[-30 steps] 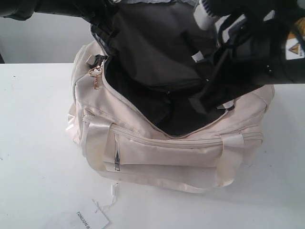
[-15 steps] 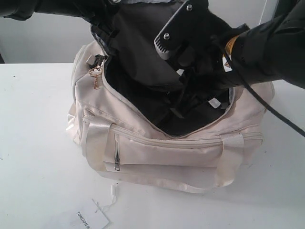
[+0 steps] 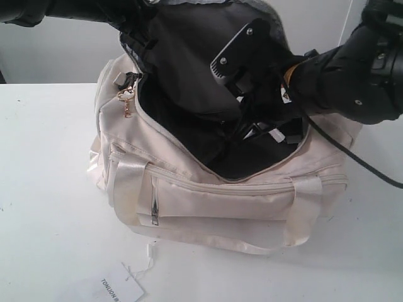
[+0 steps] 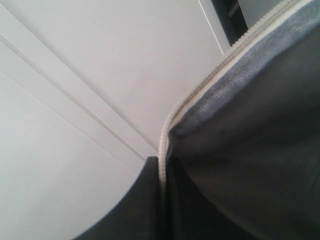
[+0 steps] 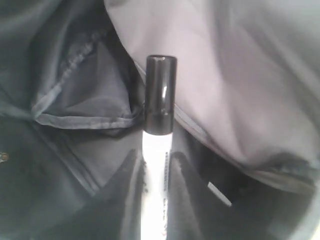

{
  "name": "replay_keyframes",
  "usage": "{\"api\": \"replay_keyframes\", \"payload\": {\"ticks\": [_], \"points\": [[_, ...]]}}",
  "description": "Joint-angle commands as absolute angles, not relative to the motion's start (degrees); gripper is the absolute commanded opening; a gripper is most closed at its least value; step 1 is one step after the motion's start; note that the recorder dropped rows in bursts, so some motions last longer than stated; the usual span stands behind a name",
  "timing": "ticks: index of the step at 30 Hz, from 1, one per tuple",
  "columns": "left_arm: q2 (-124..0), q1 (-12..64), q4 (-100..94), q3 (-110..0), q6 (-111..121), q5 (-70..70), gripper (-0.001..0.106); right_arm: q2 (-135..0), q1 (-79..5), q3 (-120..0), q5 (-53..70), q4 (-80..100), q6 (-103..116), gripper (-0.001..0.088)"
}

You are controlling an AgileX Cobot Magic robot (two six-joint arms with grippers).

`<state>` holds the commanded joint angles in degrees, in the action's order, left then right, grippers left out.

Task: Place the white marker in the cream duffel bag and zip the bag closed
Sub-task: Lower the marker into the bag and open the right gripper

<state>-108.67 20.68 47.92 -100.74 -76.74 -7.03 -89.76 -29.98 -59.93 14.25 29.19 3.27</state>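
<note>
The right gripper [image 5: 155, 162] is closed narrowly on the white marker [image 5: 157, 142], its two dark fingers [image 5: 127, 175] pressing the barrel from either side; the black cap [image 5: 160, 92] stands clear beyond the fingertips, and tiny dark print runs along the white barrel. Marker and gripper are both inside the cream duffel bag [image 3: 208, 207], above the folds of its black lining [image 5: 75, 90] — the marker is held, not lying on the bottom. In the exterior view the right gripper [image 3: 252, 129] dips through the bag's open top from the right side; the marker itself cannot be made out there.

The top flap [image 3: 189, 56] is lifted up and back, its dark inner side showing; the left wrist view looks along the flap's cream zipper edge [image 4: 162, 150]. The left gripper [image 3: 135, 39] sits at the flap's upper left corner, dark against dark — its jaws are closed.

A gold ring pull [image 3: 128, 100] hangs at the left end of the zipper; shiny strap handles [image 3: 126, 182] drape over the front pocket. The bag rests on the white table [image 3: 44, 189]; a paper hang tag [image 3: 119, 289] lies on the table near the front of the bag.
</note>
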Motion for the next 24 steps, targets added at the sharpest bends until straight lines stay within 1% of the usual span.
{"api": "replay_keyframes", "payload": {"ticks": [3, 10, 17, 24], "points": [[-108.7, 20.7, 47.9, -100.7, -76.7, -7.0, 0.000, -91.4, -29.1, -59.9, 12.1, 29.2, 3.3, 0.0000], [-108.7, 20.7, 47.9, -100.7, -76.7, -7.0, 0.000, -96.1, -28.5, -59.9, 4.3, 28.9, 11.1, 0.0000], [-108.7, 20.7, 47.9, -100.7, -76.7, -7.0, 0.000, -100.0, -28.4, -59.9, -1.2, 28.1, 11.2, 0.0000], [-108.7, 20.7, 47.9, -100.7, -76.7, -7.1, 0.000, -101.8, -24.6, -59.9, -5.4, 28.0, 13.9, 0.0000]]}}
